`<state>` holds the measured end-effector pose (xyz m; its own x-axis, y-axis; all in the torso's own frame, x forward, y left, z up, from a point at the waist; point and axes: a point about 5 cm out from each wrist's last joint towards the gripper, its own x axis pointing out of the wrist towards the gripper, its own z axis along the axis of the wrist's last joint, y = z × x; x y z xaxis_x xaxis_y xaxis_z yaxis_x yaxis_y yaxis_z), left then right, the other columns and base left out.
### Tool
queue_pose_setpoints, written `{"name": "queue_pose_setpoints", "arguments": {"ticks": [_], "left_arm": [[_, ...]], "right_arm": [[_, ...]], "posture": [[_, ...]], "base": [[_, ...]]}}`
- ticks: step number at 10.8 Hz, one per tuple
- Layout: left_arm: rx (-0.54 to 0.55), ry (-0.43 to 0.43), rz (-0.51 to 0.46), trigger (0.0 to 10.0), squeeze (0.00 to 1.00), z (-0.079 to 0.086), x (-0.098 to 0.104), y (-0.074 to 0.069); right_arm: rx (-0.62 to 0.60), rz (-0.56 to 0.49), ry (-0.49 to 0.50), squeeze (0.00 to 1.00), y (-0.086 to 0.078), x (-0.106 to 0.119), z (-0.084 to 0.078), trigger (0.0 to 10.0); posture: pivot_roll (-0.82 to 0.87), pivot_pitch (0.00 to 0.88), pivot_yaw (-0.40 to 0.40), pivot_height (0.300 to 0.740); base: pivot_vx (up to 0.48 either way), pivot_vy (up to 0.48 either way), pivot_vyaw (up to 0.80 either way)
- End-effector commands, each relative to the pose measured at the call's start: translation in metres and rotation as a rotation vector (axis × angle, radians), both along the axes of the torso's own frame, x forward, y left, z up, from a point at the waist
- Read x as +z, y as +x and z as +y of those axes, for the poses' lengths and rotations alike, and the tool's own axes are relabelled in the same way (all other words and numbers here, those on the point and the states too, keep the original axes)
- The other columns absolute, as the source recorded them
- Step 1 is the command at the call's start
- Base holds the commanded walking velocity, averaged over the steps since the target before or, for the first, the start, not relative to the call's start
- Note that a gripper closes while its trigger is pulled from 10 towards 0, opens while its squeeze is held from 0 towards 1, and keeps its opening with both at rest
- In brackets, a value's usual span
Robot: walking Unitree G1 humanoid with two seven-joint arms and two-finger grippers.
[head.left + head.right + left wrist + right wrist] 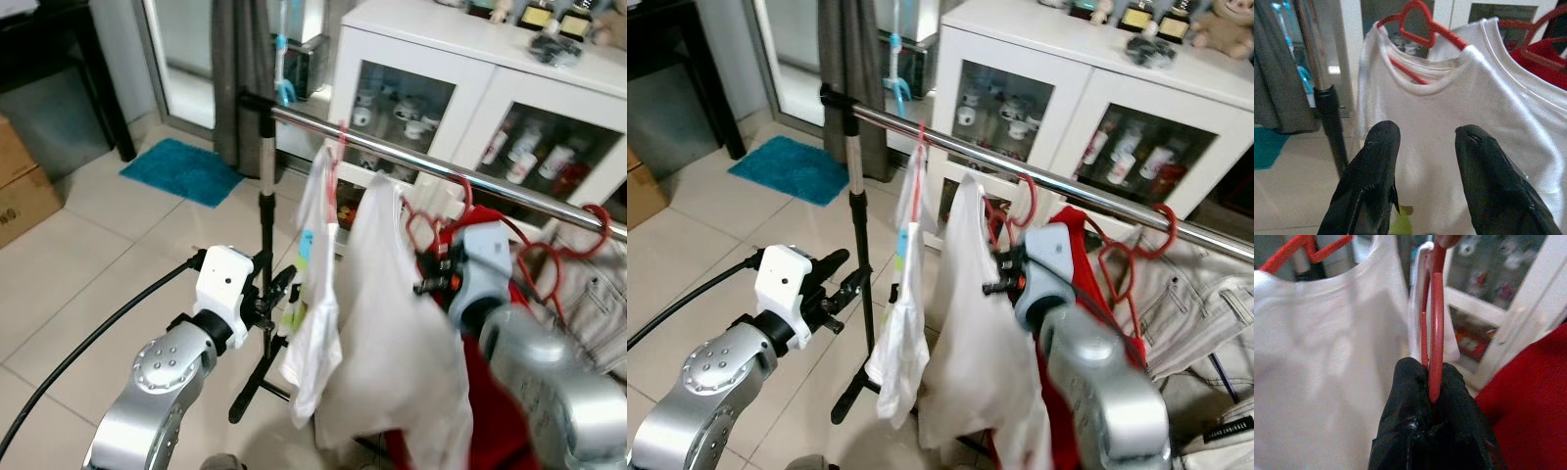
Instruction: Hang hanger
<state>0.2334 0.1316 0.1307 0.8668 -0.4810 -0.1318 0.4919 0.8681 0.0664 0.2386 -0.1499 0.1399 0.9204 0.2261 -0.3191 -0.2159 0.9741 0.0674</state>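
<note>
Red hanger (1434, 333) pinched tight in the right gripper (1432, 391), its white shirt (397, 323) draped just under the rail (411, 162). Hook looks near the rail, not clearly seated. Left gripper (1422, 142) waits, fingers apart, empty.

A teal mat (183, 169) lies on the pale tiled floor (88, 264) near the grey curtain (238, 78). Behind, a white cabinet (480, 69) shows mugs (392, 113) through its glass doors, and cardboard boxes (22, 186) sit far left.
</note>
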Motion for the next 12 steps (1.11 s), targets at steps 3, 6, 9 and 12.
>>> {"name": "queue_pose_setpoints", "arguments": {"ticks": [3,6,9,12], "left_arm": [[-0.024,0.009,-0.007,10.0,0.0,-0.004,0.005,0.005],[-0.021,0.012,-0.007,10.0,0.0,-0.002,0.009,0.007],[-0.028,0.008,0.0,10.0,0.0,-0.002,0.009,0.009],[-0.045,0.011,0.0,10.0,0.0,-0.004,0.01,0.013]], "right_arm": [[-0.091,-0.043,0.014,0.0,-0.002,-0.005,-0.002,0.0],[-0.148,-0.056,0.011,0.0,0.002,-0.008,-0.009,0.0],[-0.149,-0.037,-0.022,0.0,0.002,-0.007,-0.01,0.0],[-0.088,-0.013,-0.008,0.0,-0.004,-0.011,-0.003,0.0]], "posture": [[0.06,0.032,-0.064,0.74],[0.08,0.082,-0.046,0.74],[0.06,0.105,-0.035,0.74],[0.05,0.108,-0.036,0.74]], "base": [[-0.081,0.0,0.0],[-0.246,0.0,0.0],[-0.249,0.0,0.0],[-0.081,0.0,0.0]]}}
